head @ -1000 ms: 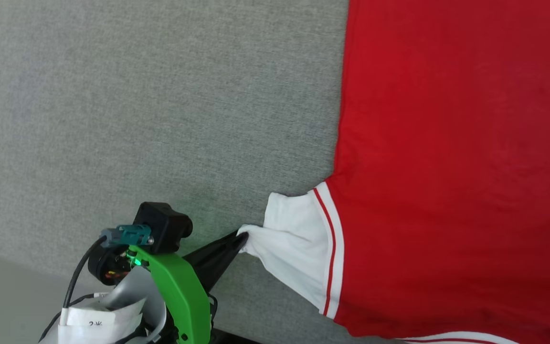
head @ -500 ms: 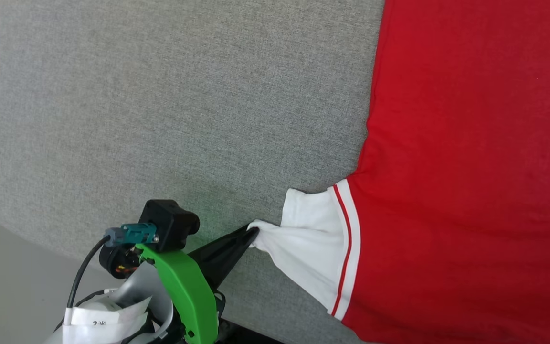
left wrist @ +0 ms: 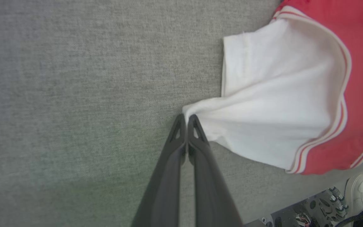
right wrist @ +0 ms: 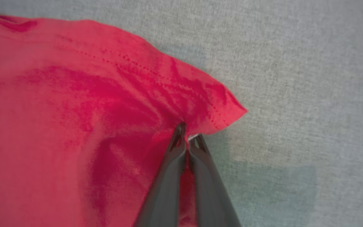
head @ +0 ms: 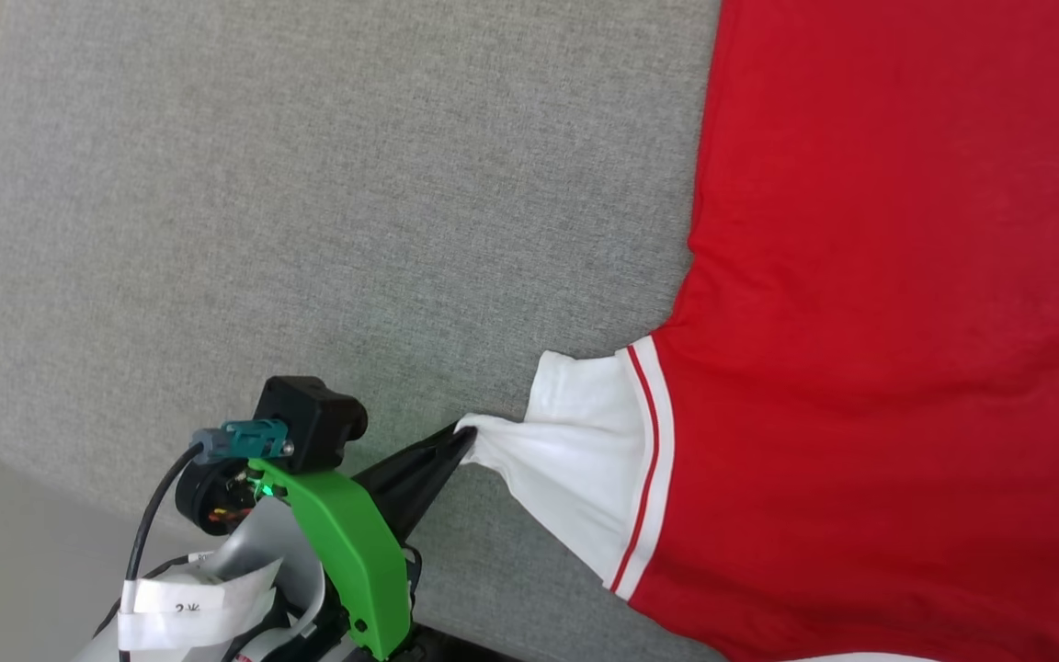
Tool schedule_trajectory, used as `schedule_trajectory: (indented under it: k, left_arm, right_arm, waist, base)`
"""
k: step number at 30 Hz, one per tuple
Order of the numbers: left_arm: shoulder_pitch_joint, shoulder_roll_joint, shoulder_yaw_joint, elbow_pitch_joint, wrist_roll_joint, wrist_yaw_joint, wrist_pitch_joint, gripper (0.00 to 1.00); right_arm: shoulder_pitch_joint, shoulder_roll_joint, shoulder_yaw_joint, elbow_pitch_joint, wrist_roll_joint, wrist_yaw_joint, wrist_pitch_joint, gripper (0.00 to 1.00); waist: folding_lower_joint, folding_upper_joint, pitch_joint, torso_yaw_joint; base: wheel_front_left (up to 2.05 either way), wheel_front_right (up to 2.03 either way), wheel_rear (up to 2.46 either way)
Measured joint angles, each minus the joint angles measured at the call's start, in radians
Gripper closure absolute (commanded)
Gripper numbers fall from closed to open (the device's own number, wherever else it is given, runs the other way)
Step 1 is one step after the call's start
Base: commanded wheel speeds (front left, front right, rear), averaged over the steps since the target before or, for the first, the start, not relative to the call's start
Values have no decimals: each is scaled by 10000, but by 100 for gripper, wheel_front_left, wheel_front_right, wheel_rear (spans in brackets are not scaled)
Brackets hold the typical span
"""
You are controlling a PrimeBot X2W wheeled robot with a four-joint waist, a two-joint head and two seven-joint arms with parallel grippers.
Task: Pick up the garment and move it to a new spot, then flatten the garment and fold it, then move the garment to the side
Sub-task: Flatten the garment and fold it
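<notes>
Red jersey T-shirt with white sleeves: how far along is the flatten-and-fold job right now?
Done: the red jersey T-shirt lies spread on the grey fabric surface. In hand: the left pincer is shut on the edge of the white sleeve, drawing it taut, and the right pincer is shut on a red hem corner. Left: no fold shows yet, so folding and moving it aside remain.

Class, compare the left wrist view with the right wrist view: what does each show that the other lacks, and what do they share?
Left wrist view: the left gripper shut on the white sleeve. Right wrist view: the right gripper shut on a stitched red hem corner. Both: red cloth of the garment lying on the grey surface.
</notes>
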Motion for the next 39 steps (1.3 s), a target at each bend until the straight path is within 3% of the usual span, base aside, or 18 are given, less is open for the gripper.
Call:
schedule_trajectory:
  k: [7, 13, 14, 27, 39]
  left_arm:
    - [6, 109, 44, 40, -6, 165, 113, 100]
    - [157, 290, 54, 314, -77, 422, 274, 100]
    - [320, 295, 46, 385, -105, 497, 286, 100]
    - [975, 270, -42, 966, -360, 696, 132, 100]
    - [1166, 268, -67, 1277, -497, 650, 33, 100]
  right_arm:
    - [1456, 199, -510, -155, 257, 0, -209, 100]
    - [3685, 577, -1093, -640, 573, 0, -619, 100]
    - [4623, 686, -1227, -928, 790, 0, -734, 100]
    - [8821, 1532, -1885, -2736, 1578, 0, -1258, 100]
    - [10390, 2096, -2243, -3219, 1661, -2, -1599, 100]
  waist:
    - [0, 0, -675, -437]
    - [0, 0, -1633, -1011]
    - [0, 0, -2030, -1233]
    - [-1, 1, -3582, -2371]
    - [0, 0, -4092, -2780]
  base:
    - [0, 0, 0]
    - [0, 0, 0]
    - [0, 0, 0]
    - [0, 0, 0]
    - [0, 0, 0]
